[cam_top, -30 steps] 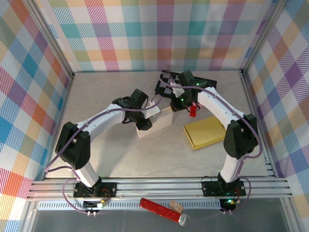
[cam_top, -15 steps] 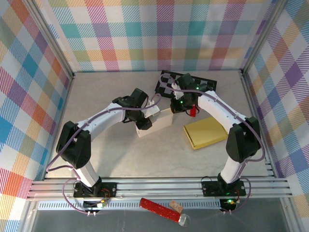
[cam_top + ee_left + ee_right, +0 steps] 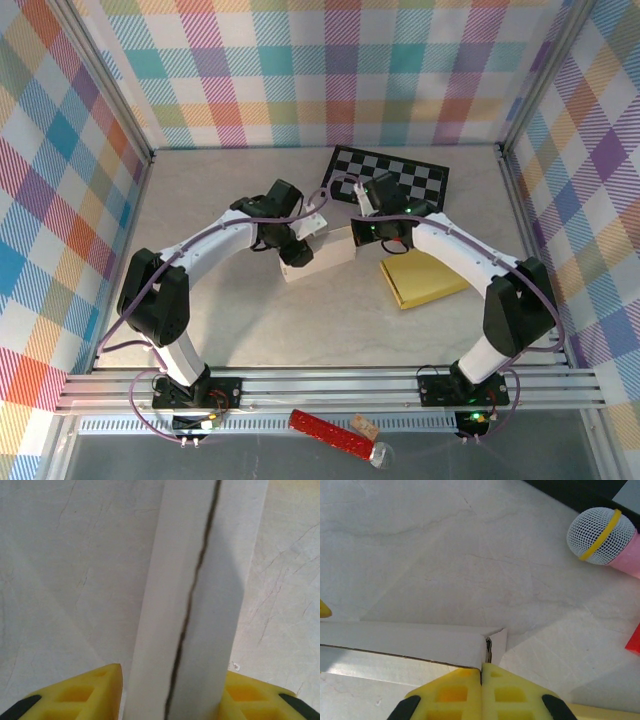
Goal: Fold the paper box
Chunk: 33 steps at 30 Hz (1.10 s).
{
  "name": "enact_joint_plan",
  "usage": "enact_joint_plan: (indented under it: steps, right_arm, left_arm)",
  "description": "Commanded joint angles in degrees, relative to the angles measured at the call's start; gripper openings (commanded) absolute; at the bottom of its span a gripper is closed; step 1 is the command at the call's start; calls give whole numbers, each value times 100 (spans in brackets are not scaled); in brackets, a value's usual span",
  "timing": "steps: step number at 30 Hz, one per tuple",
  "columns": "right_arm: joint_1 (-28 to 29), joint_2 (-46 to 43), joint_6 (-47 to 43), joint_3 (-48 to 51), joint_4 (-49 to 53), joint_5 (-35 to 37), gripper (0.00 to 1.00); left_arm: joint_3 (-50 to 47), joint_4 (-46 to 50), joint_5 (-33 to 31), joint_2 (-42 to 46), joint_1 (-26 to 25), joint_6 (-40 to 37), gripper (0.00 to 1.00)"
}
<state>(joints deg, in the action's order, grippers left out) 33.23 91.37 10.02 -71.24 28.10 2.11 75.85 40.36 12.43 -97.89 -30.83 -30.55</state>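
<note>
Near the middle of the pale marbled tabletop (image 3: 250,320) lies a white, oblong paper box (image 3: 330,255), partly folded, with a robot arm at each end.

At the box's left end is the left tool (image 3: 298,254). Its wrist camera shows the two yellow fingers (image 3: 75,697) standing partly apart, one on each side of a long white panel of the box, which has a dark seam running along it. The fingers sit right against the panel's edges. It cannot be told whether they are pressing on it or are only beside it.

At the box's right end is the right tool (image 3: 365,236). Its wrist camera shows the yellow fingers (image 3: 450,692) clenched together with no gap between them. Their tips meet the corner of the box, where a small white flap sticks out. Whether paper is pinched between them cannot be told.

Behind the right arm lies a black-and-white checkered board (image 3: 400,180), and to the box's right lies a flat yellow rectangular pad (image 3: 425,275). The right wrist camera also shows a toy microphone (image 3: 597,535) with a white mesh head, a yellow band and a pink handle.
</note>
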Motion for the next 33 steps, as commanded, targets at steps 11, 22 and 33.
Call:
enact_joint_plan:
  steps: [11,22,33]
  right_arm:
    - [288,-120,34,332,161,541,0]
    - [415,-70,280,112,350,777,0]
    - [618,2,525,-136,493,992,0]
  left_arm:
    - [-422,-371,-144,502,258,994,51]
    - [-677,-578,-323,855,276,1369,67]
    - [-624,-885,-551,963,270,1524,78]
